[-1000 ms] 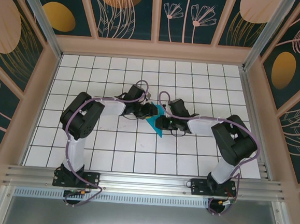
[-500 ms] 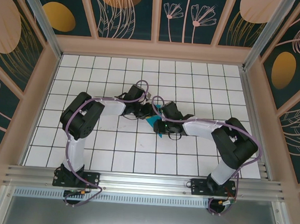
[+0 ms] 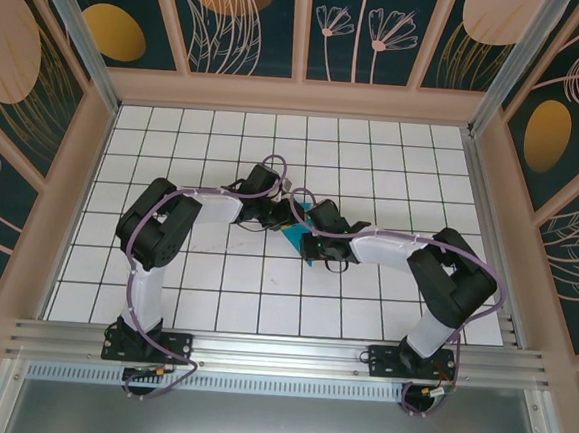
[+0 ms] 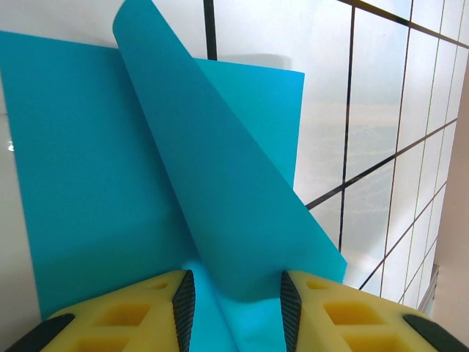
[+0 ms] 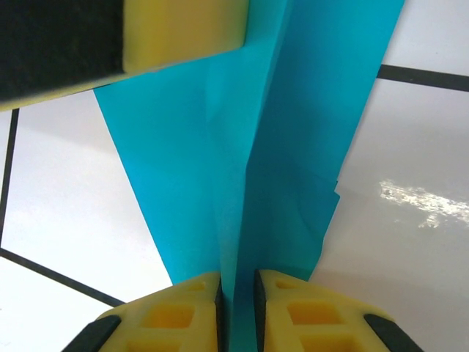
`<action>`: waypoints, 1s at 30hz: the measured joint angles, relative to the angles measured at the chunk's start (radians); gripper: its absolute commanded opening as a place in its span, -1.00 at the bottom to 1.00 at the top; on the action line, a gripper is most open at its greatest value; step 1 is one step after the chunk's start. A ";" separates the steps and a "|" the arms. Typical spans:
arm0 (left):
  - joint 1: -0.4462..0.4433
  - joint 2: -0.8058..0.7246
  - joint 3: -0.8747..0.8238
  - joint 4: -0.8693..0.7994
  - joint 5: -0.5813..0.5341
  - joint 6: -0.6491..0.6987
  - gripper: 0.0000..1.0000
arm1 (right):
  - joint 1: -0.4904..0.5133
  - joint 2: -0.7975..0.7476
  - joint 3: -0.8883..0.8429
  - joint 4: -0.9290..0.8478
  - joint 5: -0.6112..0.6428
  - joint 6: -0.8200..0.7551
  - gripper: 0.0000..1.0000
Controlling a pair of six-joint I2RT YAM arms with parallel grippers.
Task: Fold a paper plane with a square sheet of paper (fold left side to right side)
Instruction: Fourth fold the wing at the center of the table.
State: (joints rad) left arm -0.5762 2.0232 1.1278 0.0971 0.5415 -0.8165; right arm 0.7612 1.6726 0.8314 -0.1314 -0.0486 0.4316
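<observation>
Mid-fold: right gripper (image 5: 238, 282) pinched narrow on teal paper wedge (image 5: 293, 147) ridge, frame bottom. Left gripper (image 4: 233, 286) half-open around raised flap, grip unclear. Next, probably: press the crease flat.

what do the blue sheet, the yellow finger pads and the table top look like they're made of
Blue sheet: thin matte paper by the look; it curls and holds sharp creases.
Finger pads: yellow, probably moulded plastic or rubber, with recessed pockets.
Table top: glossy white, perhaps laminate; glare shows on it.
</observation>
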 measured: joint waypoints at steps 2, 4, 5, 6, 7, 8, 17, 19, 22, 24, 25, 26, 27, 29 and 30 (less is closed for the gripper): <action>0.000 0.000 0.000 0.000 0.000 0.000 -0.22 | 0.000 0.000 0.000 0.000 0.000 0.000 -0.78; 0.000 0.000 0.000 0.000 0.000 0.000 -0.22 | 0.000 0.000 0.000 0.000 -0.001 -0.002 -0.84; 0.000 0.000 0.000 0.000 0.000 0.000 -0.21 | 0.000 0.000 0.000 0.000 -0.003 -0.001 -0.85; 0.000 0.000 0.000 0.000 0.000 0.000 -0.21 | 0.000 0.000 0.000 0.000 -0.005 -0.003 -0.88; 0.000 0.000 0.000 0.000 0.000 0.000 -0.21 | 0.000 0.000 0.000 0.001 -0.006 -0.004 -0.91; 0.000 0.000 0.000 0.000 0.000 0.000 -0.22 | 0.000 0.000 0.000 0.002 -0.009 -0.004 -0.91; 0.000 0.000 0.000 0.000 0.000 0.000 -0.21 | -0.029 -0.025 -0.018 0.023 -0.073 -0.008 -0.60; 0.000 0.000 0.000 0.000 0.000 0.000 -0.22 | -0.042 -0.043 -0.028 0.032 -0.091 -0.007 -0.48; 0.000 0.000 0.000 0.000 0.000 0.000 -0.21 | -0.066 -0.084 -0.046 0.051 -0.137 -0.009 -0.31; 0.000 0.000 0.000 0.000 0.000 0.000 -0.22 | -0.090 -0.121 -0.062 0.069 -0.180 -0.009 -0.24; 0.000 0.000 0.000 0.000 0.000 0.000 -0.21 | -0.108 -0.143 -0.070 0.080 -0.206 -0.008 -0.22; 0.000 0.000 0.000 0.000 0.000 0.000 -0.22 | -0.125 -0.158 -0.076 0.090 -0.226 -0.007 -0.22; 0.000 0.000 0.000 0.000 0.000 0.001 -0.22 | -0.150 -0.176 -0.082 0.101 -0.252 -0.007 -0.20; 0.000 0.000 0.000 0.000 0.000 0.001 -0.22 | -0.190 -0.195 -0.089 0.122 -0.291 -0.007 -0.20; 0.000 0.000 0.000 0.000 0.000 0.001 -0.22 | -0.213 -0.196 -0.091 0.136 -0.313 -0.006 -0.20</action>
State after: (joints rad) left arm -0.5762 2.0232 1.1278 0.0971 0.5415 -0.8158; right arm 0.5480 1.4765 0.7406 0.0048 -0.3618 0.4252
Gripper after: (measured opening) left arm 0.390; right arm 0.398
